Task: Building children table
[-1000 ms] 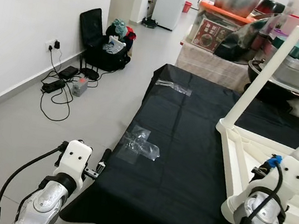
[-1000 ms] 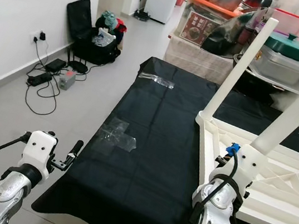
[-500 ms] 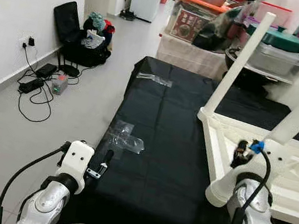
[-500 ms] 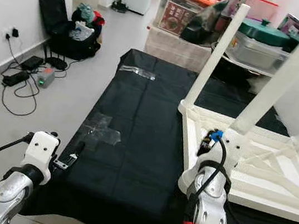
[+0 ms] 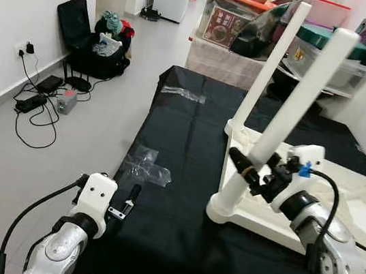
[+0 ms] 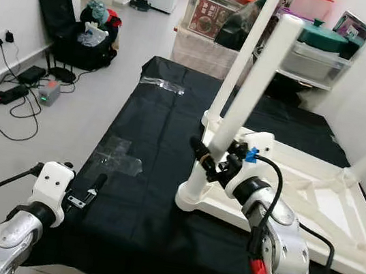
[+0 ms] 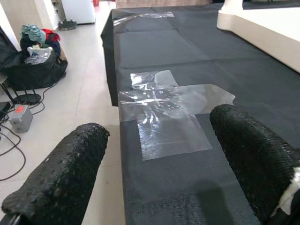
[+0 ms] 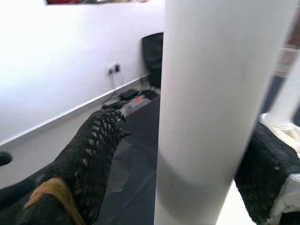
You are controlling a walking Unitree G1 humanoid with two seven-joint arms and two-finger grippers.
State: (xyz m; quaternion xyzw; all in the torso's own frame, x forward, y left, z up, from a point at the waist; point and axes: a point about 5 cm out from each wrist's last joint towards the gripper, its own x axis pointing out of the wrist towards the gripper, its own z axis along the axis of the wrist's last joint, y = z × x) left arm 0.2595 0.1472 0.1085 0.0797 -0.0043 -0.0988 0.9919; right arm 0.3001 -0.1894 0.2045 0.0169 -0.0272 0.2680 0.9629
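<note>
Right gripper (image 5: 250, 172) straddles the near white leg (image 5: 288, 117) of the upturned table (image 5: 362, 226), fingers spread either side, not clamped. Table sits on the black sheet (image 5: 183, 178), near its front edge. Left gripper (image 5: 131, 197) hangs open over the sheet's left edge, bare floor (image 5: 21, 161) alongside.

I read the table (image 5: 358, 211) as smooth white plastic with a faint sheen, and its leg (image 8: 206, 103) looks matt up close. The cloth (image 5: 188, 151) under it is black and matt — a fine weave, with patches of clear glossy tape (image 7: 164, 110), wrinkled. Both grippers' fingers (image 7: 61, 173) wear a rough, pimpled black rubber. The arms (image 6: 284, 242) are brushed silver metal with white plastic housings. The floor (image 5: 42, 157) is pale, smooth tile — slightly glossy.
</note>
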